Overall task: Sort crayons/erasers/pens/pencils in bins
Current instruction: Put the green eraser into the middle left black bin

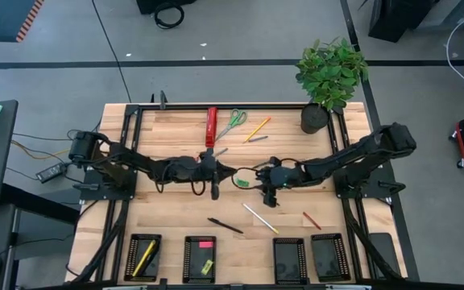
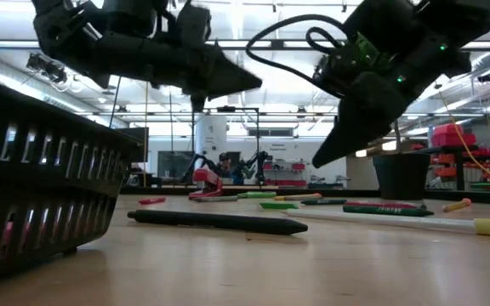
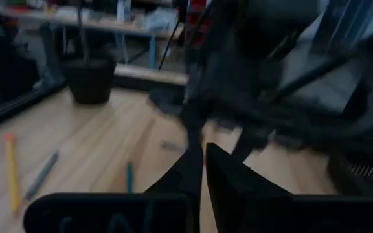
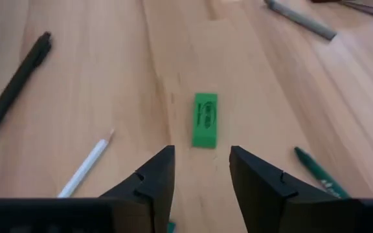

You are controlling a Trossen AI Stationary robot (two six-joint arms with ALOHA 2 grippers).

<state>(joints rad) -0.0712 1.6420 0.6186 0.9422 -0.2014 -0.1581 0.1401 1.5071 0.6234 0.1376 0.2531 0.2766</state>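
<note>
A green eraser (image 1: 241, 182) (image 4: 204, 120) lies flat on the wooden table near its middle. My right gripper (image 4: 201, 162) (image 1: 253, 179) hangs open just short of the eraser, slanting down toward the table's left, fingers clear of it. My left gripper (image 1: 225, 171) (image 3: 203, 158) is shut and points level toward the right arm with nothing between its fingers. Loose on the table lie a black pen (image 1: 225, 225), a white pencil (image 1: 260, 217), a red crayon (image 1: 312, 220) and a green crayon (image 4: 316, 171). Four black bins (image 1: 291, 259) stand along the near edge.
The leftmost bin (image 1: 143, 258) holds a yellow stick; the second one (image 1: 201, 258) holds a pink and a yellow eraser. At the far side lie a red tool (image 1: 211, 126), scissors (image 1: 232, 122), an orange pencil (image 1: 257, 129) and a grey pen (image 1: 256, 138). A potted plant (image 1: 327, 76) stands far right.
</note>
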